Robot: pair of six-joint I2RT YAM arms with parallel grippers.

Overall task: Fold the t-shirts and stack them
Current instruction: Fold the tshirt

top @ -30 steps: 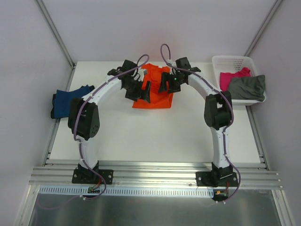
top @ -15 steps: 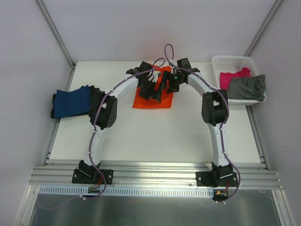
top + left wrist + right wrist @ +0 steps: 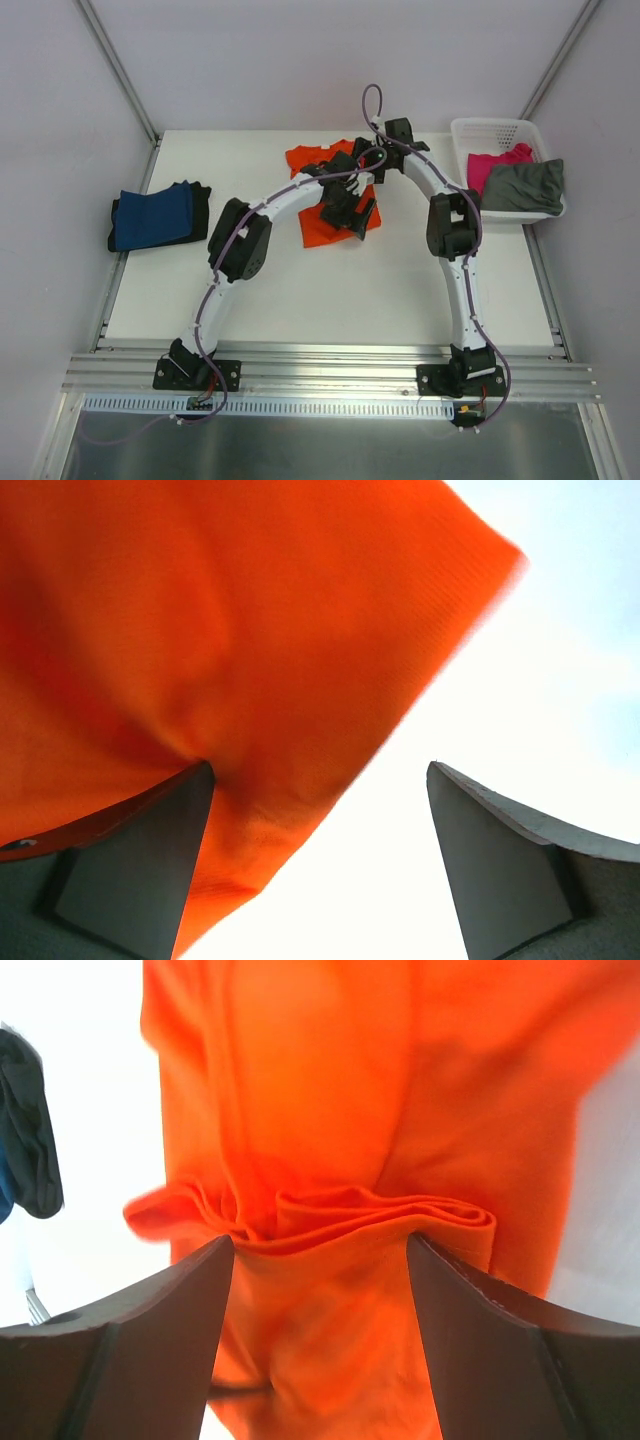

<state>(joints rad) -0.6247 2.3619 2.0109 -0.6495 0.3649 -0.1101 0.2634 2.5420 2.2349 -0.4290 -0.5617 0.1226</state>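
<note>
White counter (image 3: 330, 300) carried every task item, with plain grey walls (image 3: 330, 60) closing it in behind.

1. Left claw (image 3: 352, 212): positioned over the near right portion of the orange t-shirt (image 3: 318, 235). The wrist view showed its jaws spread wide and released. Orange cloth lay beneath one finger (image 3: 140, 870), while the other finger (image 3: 510, 880) stood over bare counter. This placement appeared intended to bring a loose edge of the garment between the jaws for the next fold.

2. Right claw (image 3: 358, 165): positioned just beyond the left claw, over the far portion of the same garment. Its jaws were parted and straddled a bunched ridge of layered orange cloth. No squeeze on the ridge was visible, so the claw was judged released. The ridge probably marked a fold line, which this claw was placed to pinch or pin.

3. Orange t-shirt: lay directly beneath both claws, partly folded and skewed on the counter.

4. Navy t-shirt (image 3: 150, 215): lay folded well to the left of the left claw, at the counter edge, probably as the stack base.

5. Basket (image 3: 497, 124): stood to the right of the right claw. It held the pink t-shirt (image 3: 497, 165) and the grey t-shirt (image 3: 528, 185), both unfolded, so most of the task was judged outstanding.
</note>
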